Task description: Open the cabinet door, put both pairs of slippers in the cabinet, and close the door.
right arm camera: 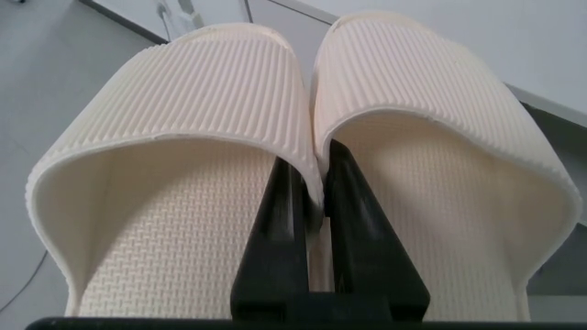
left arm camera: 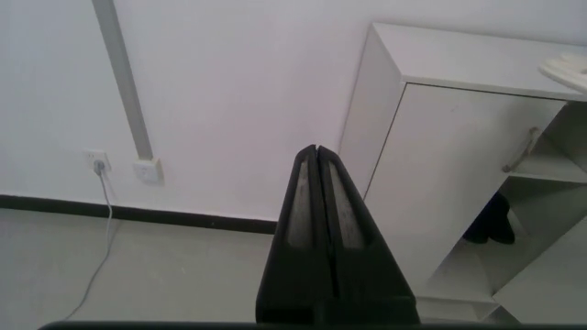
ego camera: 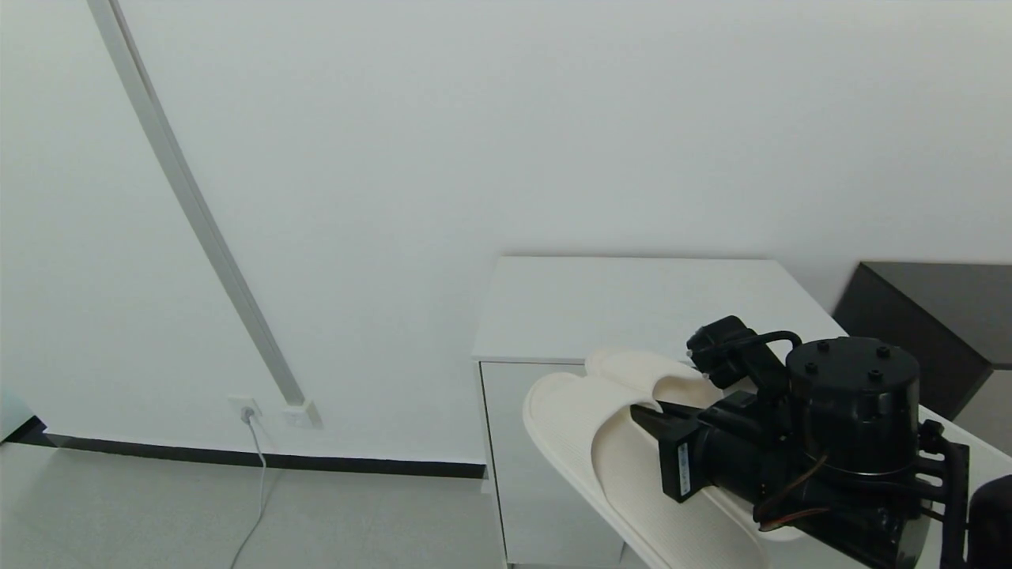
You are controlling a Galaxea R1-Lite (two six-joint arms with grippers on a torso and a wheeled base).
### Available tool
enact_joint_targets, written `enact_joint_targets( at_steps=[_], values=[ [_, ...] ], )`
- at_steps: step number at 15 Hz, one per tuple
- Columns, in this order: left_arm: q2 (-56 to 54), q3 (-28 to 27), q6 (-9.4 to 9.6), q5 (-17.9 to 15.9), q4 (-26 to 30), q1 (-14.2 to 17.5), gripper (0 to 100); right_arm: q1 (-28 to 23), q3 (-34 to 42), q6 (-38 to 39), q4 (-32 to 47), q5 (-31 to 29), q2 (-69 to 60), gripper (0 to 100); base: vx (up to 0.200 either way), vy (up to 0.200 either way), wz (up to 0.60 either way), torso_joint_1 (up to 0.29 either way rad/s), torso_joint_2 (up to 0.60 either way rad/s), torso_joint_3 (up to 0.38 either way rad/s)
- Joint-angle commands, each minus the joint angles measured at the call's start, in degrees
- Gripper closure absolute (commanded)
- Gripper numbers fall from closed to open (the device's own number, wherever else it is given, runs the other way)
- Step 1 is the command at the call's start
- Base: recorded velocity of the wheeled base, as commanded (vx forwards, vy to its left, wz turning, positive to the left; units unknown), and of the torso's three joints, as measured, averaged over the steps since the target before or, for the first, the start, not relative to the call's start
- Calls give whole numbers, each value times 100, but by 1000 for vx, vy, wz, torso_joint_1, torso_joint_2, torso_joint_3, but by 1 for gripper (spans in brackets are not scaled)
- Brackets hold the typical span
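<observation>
Head view — right gripper [ego camera: 644,412] pinching slippers [ego camera: 565,427], near cabinet [ego camera: 624,304] edge

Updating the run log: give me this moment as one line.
right gripper: shut on cream slippers, held before cabinet | left gripper: shut, empty | cabinet: open, shelf showing

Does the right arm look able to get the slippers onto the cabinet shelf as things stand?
Probably yes. The cabinet door stands open and leaves the shelf exposed, and the right hand grips the slippers close to the cabinet front.
</observation>
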Motion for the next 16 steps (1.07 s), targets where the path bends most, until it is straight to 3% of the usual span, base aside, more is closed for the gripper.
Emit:
enact_joint_targets(
  at_steps=[1, 9, 16],
  values=[
    [-5, 1, 3, 1, -1, 2, 100, 11, 7, -1, -7, -1, 63, 100, 0, 0, 0, 0, 0, 0],
    [4, 1, 3, 1, -1, 2, 100, 55, 7, -1, -33, -1, 89, 100, 0, 0, 0, 0, 0, 0],
    [4, 1, 3, 1, -1, 2, 100, 73, 15, -10, -33, -98, 98, 100, 0, -200, 0, 2, 3, 0]
  ],
)
